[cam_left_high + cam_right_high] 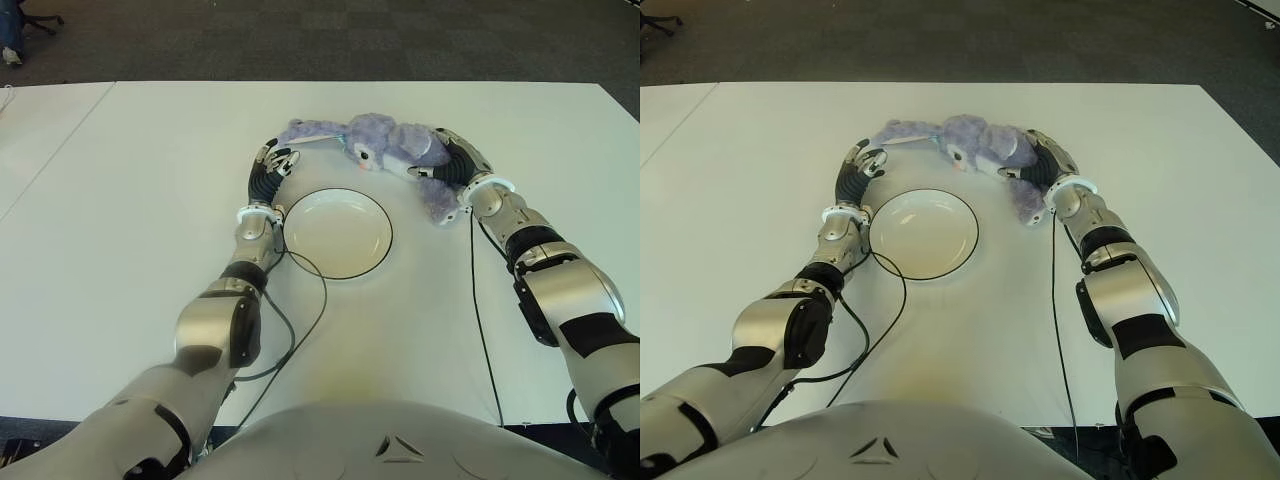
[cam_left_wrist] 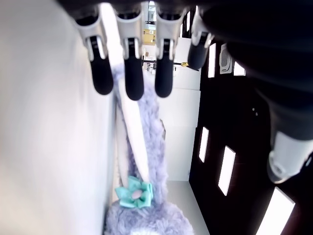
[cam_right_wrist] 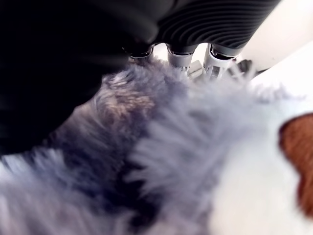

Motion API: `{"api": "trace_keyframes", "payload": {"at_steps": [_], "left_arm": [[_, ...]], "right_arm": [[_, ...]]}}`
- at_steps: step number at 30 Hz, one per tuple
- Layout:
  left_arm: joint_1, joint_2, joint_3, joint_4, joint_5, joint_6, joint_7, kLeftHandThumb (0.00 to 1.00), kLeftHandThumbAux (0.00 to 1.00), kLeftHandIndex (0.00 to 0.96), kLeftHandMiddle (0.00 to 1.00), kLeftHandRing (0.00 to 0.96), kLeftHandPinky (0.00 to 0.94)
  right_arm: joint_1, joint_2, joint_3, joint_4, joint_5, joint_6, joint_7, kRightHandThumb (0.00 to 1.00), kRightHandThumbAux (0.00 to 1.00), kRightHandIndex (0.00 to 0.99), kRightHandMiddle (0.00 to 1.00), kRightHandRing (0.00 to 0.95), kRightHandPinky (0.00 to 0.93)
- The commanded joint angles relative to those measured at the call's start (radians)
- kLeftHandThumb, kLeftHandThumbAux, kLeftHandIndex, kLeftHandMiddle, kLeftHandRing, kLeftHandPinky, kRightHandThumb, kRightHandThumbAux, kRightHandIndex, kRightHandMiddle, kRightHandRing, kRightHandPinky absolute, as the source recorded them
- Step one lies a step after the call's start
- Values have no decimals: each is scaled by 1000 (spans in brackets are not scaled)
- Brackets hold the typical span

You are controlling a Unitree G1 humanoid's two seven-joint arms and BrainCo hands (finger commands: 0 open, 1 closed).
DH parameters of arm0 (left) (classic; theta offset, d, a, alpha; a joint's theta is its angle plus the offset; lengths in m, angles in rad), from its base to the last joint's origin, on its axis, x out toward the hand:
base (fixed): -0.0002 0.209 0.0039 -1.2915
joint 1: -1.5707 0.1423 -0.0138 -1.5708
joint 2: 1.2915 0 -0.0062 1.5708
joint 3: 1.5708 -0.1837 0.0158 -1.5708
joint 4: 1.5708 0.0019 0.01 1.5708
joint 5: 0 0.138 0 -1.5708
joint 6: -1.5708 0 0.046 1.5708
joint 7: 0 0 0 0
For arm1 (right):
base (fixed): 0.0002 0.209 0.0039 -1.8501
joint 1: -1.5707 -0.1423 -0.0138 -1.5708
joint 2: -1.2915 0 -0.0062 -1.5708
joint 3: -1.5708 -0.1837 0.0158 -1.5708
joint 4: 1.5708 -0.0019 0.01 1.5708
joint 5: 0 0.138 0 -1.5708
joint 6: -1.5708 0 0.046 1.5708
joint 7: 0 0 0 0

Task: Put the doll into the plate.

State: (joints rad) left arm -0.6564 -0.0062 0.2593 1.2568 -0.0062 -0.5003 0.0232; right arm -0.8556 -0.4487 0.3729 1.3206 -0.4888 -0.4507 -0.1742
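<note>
Locate the doll [image 1: 385, 146] first: a purple plush w/ long ears, lying on the white counter [image 1: 120, 220] just beyond the plate [image 1: 338, 233], toward the far side. It is outside the plate; its lower end [image 1: 438, 200] sits beside the plate's right rim, apart from it.

Right robot hand [image 1: 447, 160]: you see it at the doll's right side, pressed against the plush body. In the right wrist view, fur fills nearly the whole frame and the fingers [image 3: 180, 58] sink into it, so read this hand as wrapped around the doll. The doll is in contact w/ the counter as far as you can tell from the eye views.

Left robot hand [image 1: 274, 165]: find it left of the doll, next to the tip of the long ear [image 1: 310, 131] and just beyond the plate's left rim. In the left wrist view its fingers [image 2: 133, 73] hang straight and side by side, slightly apart, w/ nothing between them and the thumb. The ear [image 2: 139, 142] runs under the fingertips; contact cannot be confirmed. A teal bow [image 2: 133, 192] shows at the ear's base.

Plate: white, round, dark rim, nothing in it. A black cable [image 1: 300, 330] curves along the counter by the left forearm, and another [image 1: 478, 310] runs beside the right forearm.
</note>
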Motion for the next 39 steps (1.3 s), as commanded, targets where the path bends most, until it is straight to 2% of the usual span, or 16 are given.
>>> {"api": "trace_keyframes", "payload": {"at_steps": [1, 12, 17, 22, 23, 26, 27, 28, 32, 33, 34, 36, 37, 39], "left_arm": [[122, -34, -2, 87, 5, 89, 25, 0, 555, 134, 256, 275, 270], [119, -35, -10, 87, 14, 93, 27, 0, 549, 130, 248, 264, 254], [118, -35, -9, 87, 13, 98, 31, 0, 563, 138, 248, 266, 265], [118, -35, -4, 87, 8, 97, 35, 0, 572, 141, 249, 267, 269], [118, -35, -3, 87, 7, 98, 35, 0, 576, 142, 248, 269, 279], [116, -34, -1, 88, 4, 111, 37, 0, 578, 143, 249, 270, 281], [115, -33, 0, 89, 4, 114, 38, 0, 580, 142, 249, 270, 278], [115, -33, 0, 89, 4, 115, 37, 0, 582, 142, 250, 271, 276], [117, -33, 1, 88, 3, 109, 33, 0, 586, 142, 252, 272, 276], [117, -33, 1, 88, 2, 106, 31, 0, 573, 135, 246, 262, 249], [117, -33, 2, 88, 2, 105, 30, 0, 567, 130, 242, 256, 240], [117, -33, 2, 88, 1, 103, 29, 0, 565, 129, 241, 254, 237], [117, -33, 2, 88, 2, 104, 29, 0, 563, 127, 240, 253, 240], [117, -32, 1, 88, 2, 103, 28, 0, 562, 127, 238, 249, 241]], "right_arm": [[79, 31, 38, 18, -42, -25, 58, 169, 495, 0, 0, 0, 30], [88, 22, 89, 4, -79, -107, 9, 187, 542, 0, 0, 12, 100], [92, 27, 95, -6, -76, -149, -7, 220, 602, 7, 0, 60, 188], [106, 31, 72, -34, -38, -224, 24, 273, 644, 43, 28, 120, 267], [109, 32, 67, -37, -31, -235, 32, 299, 657, 60, 66, 168, 312], [114, 35, 51, -39, -11, -256, 62, 326, 665, 72, 108, 209, 338], [117, 37, 45, -40, -5, -264, 72, 363, 674, 94, 180, 257, 359], [120, 38, 41, -43, 1, -272, 80, 380, 673, 106, 208, 277, 367], [136, 45, 32, -62, 16, -303, 96, 401, 670, 124, 243, 302, 377], [142, 48, 31, -70, 19, -318, 99, 443, 663, 189, 293, 340, 396], [146, 49, 29, -76, 20, -327, 100, 627, 706, 352, 337, 372, 413], [149, 49, 28, -82, 19, -336, 101, 680, 719, 399, 351, 381, 420], [150, 49, 32, -86, 13, -342, 96, 691, 717, 411, 405, 426, 473], [153, 47, 40, -94, 2, -351, 85, 699, 712, 423, 568, 595, 653]]}}
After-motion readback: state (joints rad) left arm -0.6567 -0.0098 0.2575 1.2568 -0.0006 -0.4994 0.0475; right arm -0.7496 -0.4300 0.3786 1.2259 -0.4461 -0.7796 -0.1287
